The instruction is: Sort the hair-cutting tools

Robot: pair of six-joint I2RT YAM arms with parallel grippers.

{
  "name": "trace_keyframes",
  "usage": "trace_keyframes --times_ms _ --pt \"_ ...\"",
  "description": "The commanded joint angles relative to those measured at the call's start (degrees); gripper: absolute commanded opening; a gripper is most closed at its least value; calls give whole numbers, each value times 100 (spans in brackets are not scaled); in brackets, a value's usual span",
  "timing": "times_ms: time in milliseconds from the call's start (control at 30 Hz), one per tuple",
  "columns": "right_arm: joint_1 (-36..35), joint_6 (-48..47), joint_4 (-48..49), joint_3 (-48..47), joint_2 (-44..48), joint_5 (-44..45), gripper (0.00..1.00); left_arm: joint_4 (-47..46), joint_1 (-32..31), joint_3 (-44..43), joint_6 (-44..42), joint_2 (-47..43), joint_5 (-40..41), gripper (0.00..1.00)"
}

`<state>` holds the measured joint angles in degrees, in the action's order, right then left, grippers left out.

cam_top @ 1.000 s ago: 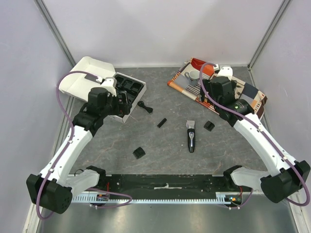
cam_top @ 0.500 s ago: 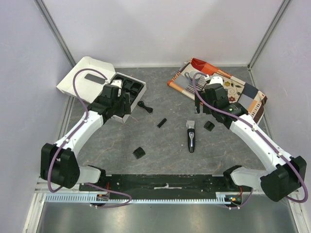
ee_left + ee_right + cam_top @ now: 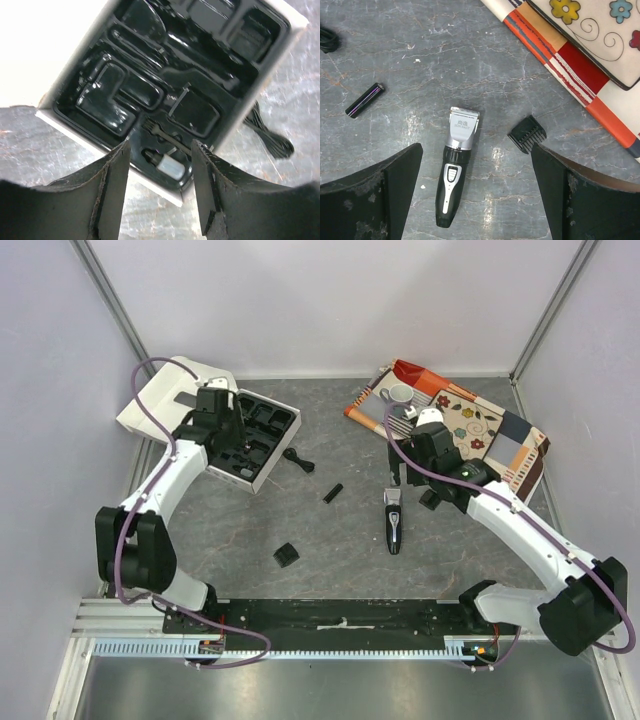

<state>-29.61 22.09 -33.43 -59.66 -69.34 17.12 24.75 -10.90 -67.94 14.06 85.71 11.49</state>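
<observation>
Right wrist – cable (image 3: 326, 40) cut off at edge, clipper (image 3: 455, 167) fully visible

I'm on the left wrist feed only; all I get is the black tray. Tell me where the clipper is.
Observer: The clipper lies flat on the table, centre-right, its blade toward the far wall.
Operator: Report the right gripper.
Observer: The right gripper hangs open above the clipper, holding nothing.
Operator: List the loose combs.
Observer: One comb attachment lies beside the blade on the right arm's side. A second comb attachment sits nearer the arm bases, toward the left arm.
</observation>
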Motion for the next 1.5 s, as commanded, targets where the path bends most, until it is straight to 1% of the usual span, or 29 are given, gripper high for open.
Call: trace_keyframes --times_ms 0,300,400,567,667,700,767,800,833,867,1000,1067,1100,1267,1467 --pt "-98 68 346 60 -18 -104 98 -155 298 -535 88 481 20 58" --pt "-282 129 566 51 -185 -280 98 -172 579 -1668 -132 1614 257 59" --pt "-335 129 645 86 -229 -315 98 -164 694 -1958 -228 1878 363 60" --pt "-406 120 794 191 -343 -359 98 -120 870 -2320 -396 2248 556 60" --pt "-441 129 882 227 -431 -412 98 -120 975 -2373 -282 2388 697 53" --pt "-450 138 908 218 -457 -438 98 -129 1045 -2381 -255 2441 715 48" --pt "-493 129 952 235 -519 -456 98 -146 1081 -2399 -142 2503 776 45" --pt "-520 129 1013 244 -519 -447 98 -146 1081 -2399 -106 2529 794 41" --pt "-555 129 1031 253 -536 -464 98 -225 1246 -2408 -80 2573 794 39" --pt "-555 129 1058 279 -545 -464 98 -251 1265 -2408 -18 2599 794 38" --pt "-616 155 1242 402 -572 -491 98 -331 1406 -2548 166 2784 732 23" --pt "-652 164 1295 464 -589 -534 98 -383 1423 -2636 263 2915 846 20" --pt "-669 173 1321 473 -598 -535 98 -401 1432 -2645 298 2951 899 17" --pt "-792 191 1427 587 -633 -570 98 -392 1467 -2829 544 3381 1092 11" --pt "-898 217 1488 657 -660 -561 98 -366 1468 -2769 764 3637 970 9"
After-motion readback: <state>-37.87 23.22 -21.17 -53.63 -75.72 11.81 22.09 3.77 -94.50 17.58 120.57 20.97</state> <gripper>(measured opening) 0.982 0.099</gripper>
